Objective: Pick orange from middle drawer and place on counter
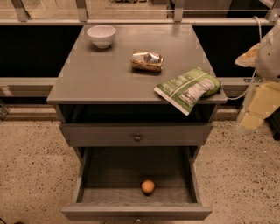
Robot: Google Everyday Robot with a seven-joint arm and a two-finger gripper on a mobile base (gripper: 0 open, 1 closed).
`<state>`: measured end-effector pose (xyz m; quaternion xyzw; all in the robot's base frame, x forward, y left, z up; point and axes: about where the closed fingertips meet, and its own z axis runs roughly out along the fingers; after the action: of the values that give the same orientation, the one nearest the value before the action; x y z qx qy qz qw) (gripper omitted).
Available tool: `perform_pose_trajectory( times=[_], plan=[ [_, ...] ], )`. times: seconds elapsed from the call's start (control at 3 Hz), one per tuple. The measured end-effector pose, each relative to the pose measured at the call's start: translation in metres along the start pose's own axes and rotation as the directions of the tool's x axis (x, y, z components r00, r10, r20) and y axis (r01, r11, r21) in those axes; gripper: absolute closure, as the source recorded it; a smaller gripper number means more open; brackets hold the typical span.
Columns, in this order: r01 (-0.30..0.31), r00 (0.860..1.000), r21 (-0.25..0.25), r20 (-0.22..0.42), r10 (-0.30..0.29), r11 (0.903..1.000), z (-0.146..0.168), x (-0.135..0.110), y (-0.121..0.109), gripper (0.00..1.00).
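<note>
My hand hangs right of the grey wooden table, open and empty; the small round orange sits in the open grey drawer.

Location type: indoor robot test station in an office-like building.

Speckled stone-chip floor, metal railing posts behind, and one free-standing grey cabinet whose worktop carries a bowl, a gold packet and a green bag. The robot's pincer hangs at the right edge, beside the cabinet.
</note>
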<state>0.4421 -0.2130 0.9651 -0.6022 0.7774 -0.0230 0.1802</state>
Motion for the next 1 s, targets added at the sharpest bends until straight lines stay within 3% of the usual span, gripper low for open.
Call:
perform_pose_trajectory(
  times=[0.33,0.67,1.0],
  plan=[
    [0.029,0.989,-0.025,0.147,-0.025,0.9993,0.044,-0.005,0.028,0.00],
    [0.018,0.976,-0.021,0.217,-0.013,0.9996,0.064,0.006,0.050,0.00],
    [0.058,0.970,-0.057,0.239,-0.043,0.9967,0.070,-0.002,0.050,0.00]
  ],
)
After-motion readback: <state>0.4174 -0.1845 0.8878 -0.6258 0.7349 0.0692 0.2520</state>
